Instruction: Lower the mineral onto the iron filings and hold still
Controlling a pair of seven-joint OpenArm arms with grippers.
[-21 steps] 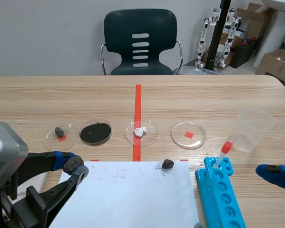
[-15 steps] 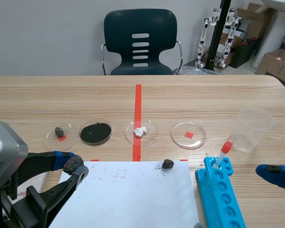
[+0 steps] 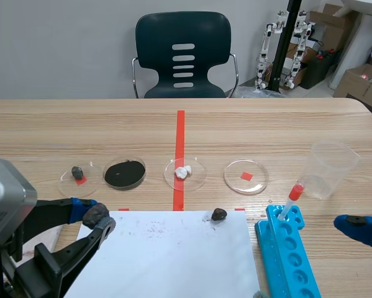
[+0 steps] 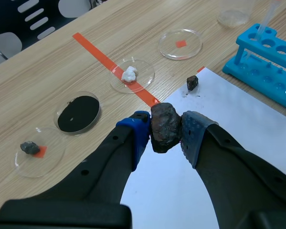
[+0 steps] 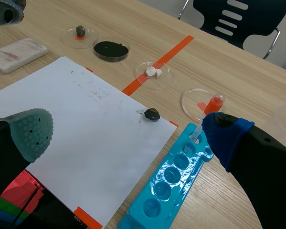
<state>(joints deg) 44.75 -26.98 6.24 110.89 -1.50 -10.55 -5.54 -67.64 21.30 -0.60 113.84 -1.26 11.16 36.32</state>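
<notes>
**Left gripper clamping the mineral over the white sheet**

The left gripper's point(image 4: 165, 130) 2 pads are pressing on either side of a dark, rusty-brown mineral point(image 4: 165, 125), gripping it firmly. The mineral is hanging over the left far corner of a white sheet point(image 4: 238, 124). It is sitting well apart from the round dish of black filings point(image 4: 77, 113), which is lying ahead of the gripper, beyond the sheet's edge. A few dark specks are showing on the sheet, and a smaller dark stone point(image 4: 192, 82) is resting near its far edge. The right gripper point(image 5: 126, 136) is hovering with its fingers spread wide, holding nothing. It is standing beside a blue tube rack point(image 5: 178, 167) that is carrying 1 red-bulbed dropper point(image 5: 210, 106).
</notes>
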